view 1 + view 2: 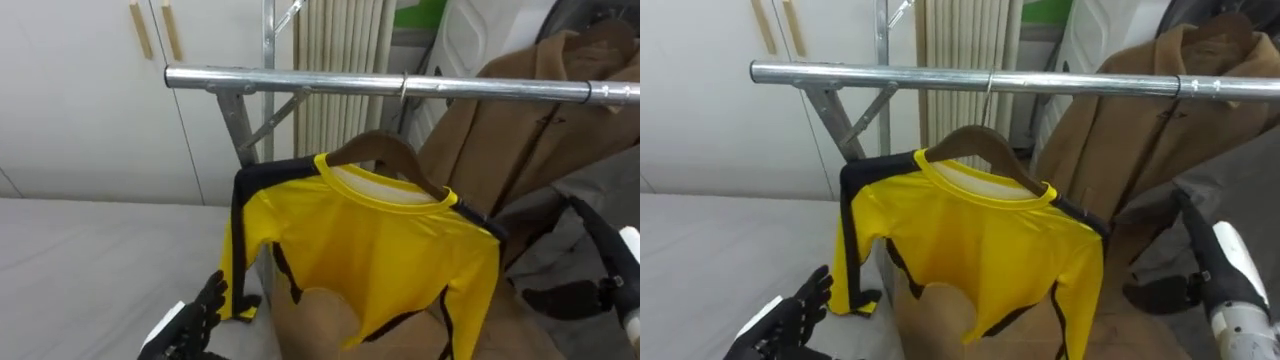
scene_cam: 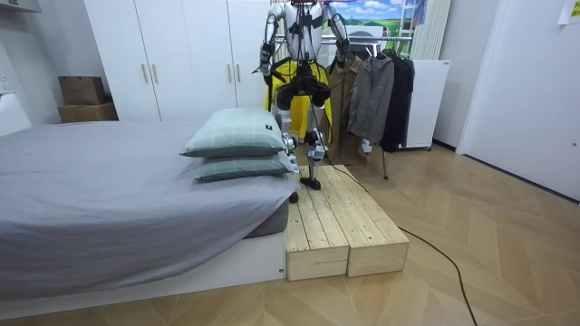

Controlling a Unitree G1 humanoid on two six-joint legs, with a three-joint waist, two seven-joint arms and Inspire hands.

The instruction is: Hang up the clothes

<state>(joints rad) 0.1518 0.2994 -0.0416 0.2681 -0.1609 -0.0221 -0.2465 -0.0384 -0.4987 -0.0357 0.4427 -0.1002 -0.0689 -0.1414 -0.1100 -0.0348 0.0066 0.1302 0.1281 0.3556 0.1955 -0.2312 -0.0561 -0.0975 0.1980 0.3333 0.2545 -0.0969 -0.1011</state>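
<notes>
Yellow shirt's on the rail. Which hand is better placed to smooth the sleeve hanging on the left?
Probably left. The left hand is open, just beside the drooping sleeve of the yellow shirt. The right hand is past the shirt's far side, low by the brown coat.

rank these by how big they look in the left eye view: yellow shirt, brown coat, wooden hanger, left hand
1. yellow shirt
2. brown coat, close behind, cut off by the view's edge
3. wooden hanger and left hand: look alike; the hand is nearer the camera, so unranked
</notes>
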